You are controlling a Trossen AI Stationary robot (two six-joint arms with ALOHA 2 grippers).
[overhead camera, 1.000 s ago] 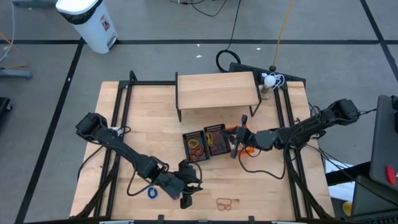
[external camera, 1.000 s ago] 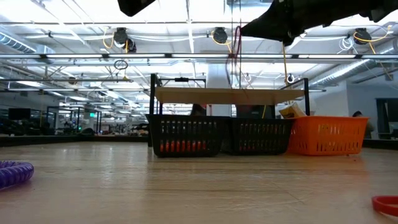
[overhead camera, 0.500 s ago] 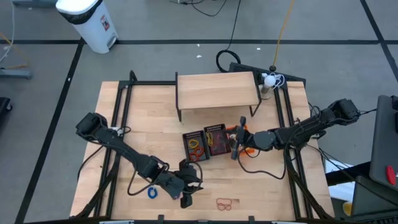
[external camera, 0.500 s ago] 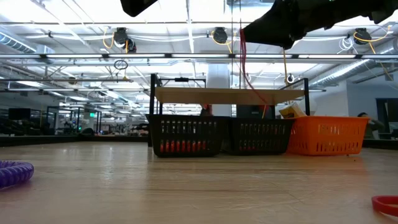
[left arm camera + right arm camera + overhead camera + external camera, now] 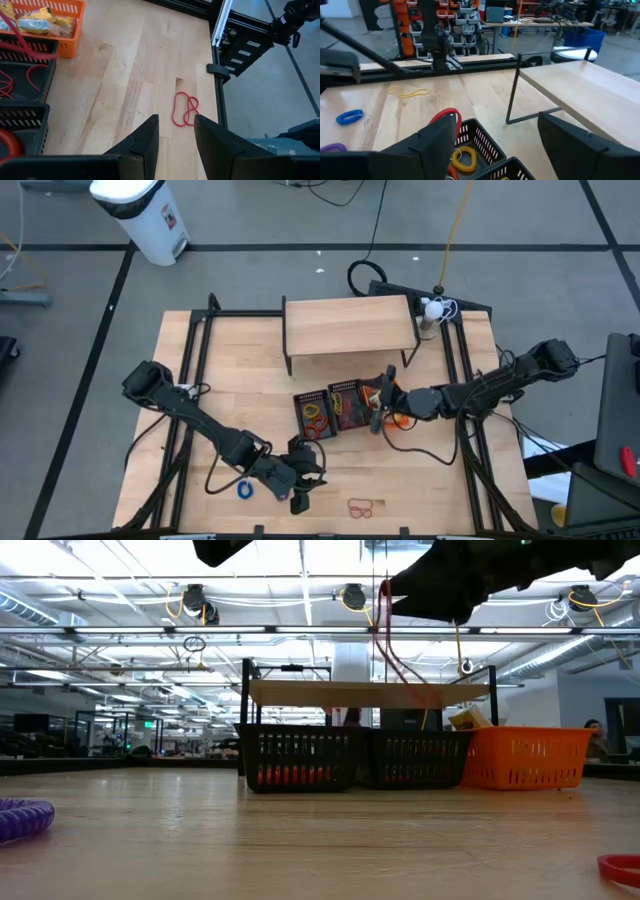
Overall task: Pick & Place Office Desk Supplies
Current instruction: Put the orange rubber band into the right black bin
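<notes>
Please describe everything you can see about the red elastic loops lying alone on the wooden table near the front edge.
The red elastic loops are thin bands, rubber by the look, lying flat on the light wooden table. They overlap into a shape like a small chain of two or three ovals. In the high view they lie near the front edge, apart from the baskets. Nothing touches them: the left gripper hovers close by with its two dark fingers parted, not holding them.

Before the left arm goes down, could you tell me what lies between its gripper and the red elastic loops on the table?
Nothing: in the left wrist view, bare wood runs from the left gripper to the red elastic loops.
</notes>
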